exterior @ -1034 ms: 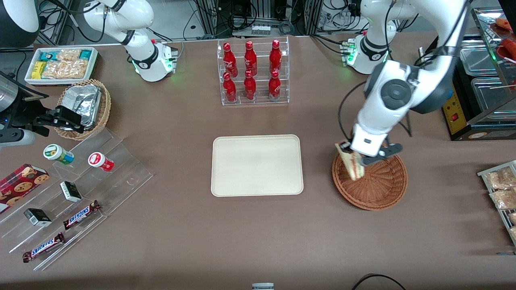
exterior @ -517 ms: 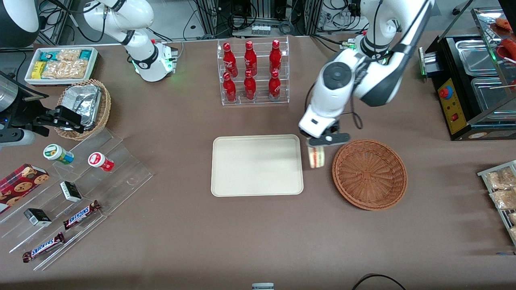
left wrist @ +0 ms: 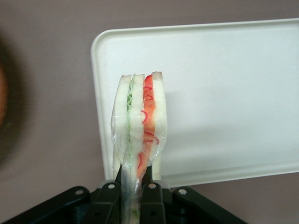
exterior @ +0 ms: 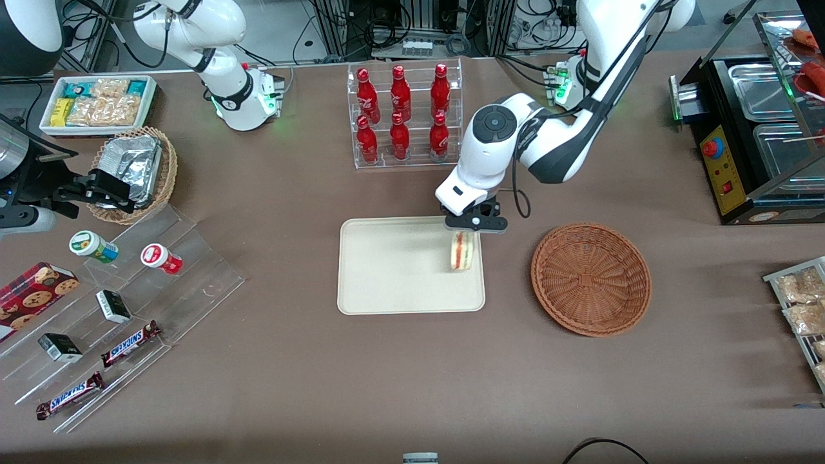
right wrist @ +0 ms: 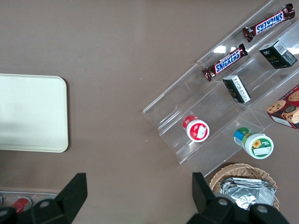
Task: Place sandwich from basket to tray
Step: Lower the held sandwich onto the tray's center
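One sandwich [exterior: 462, 251] is the whole job, and it now hangs over the tray [exterior: 387, 283] instead of over the basket. Reading the front view from its left edge across: the cream tray lies in the middle of the table, bare except for the shadow under the load. Above the tray's end nearest the basket, the gripper [exterior: 473, 227] holds the wedge pinched between its fingers, cut edge with red and green stripes facing the front camera. A second ago that same wedge was just lifting out of the basket; half a second ago it was over the bare tabletop between the two. Next across sits the reddish-brown basket [exterior: 591, 278], now empty and clear of the arm.

From the wrist camera the sandwich [left wrist: 139, 126] is gripped at its lower end, in clear wrap, with the tray's [left wrist: 224, 93] rounded corner beneath it.

So the carry looks nearly done. What remains, I judge, is lowering and letting go, perhaps slightly farther in from the rim.
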Robot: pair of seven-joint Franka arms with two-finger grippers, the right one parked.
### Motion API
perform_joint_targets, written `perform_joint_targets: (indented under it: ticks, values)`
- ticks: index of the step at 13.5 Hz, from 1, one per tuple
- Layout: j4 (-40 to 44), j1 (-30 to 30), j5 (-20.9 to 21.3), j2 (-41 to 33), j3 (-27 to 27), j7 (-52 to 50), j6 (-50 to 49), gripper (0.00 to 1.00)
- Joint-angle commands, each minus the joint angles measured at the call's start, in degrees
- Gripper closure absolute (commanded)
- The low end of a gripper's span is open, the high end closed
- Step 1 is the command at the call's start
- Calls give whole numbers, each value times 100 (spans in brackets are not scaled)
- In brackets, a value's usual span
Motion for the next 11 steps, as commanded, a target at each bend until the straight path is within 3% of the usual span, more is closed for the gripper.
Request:
perform_joint_targets:
  ticks: [1,6,11]
  values:
    - [247,-68,124,425,-5,9,451,100]
    - [388,-182,212,742,13,-53,620,100]
    - [502,-182,641,944,48,-631,620,100]
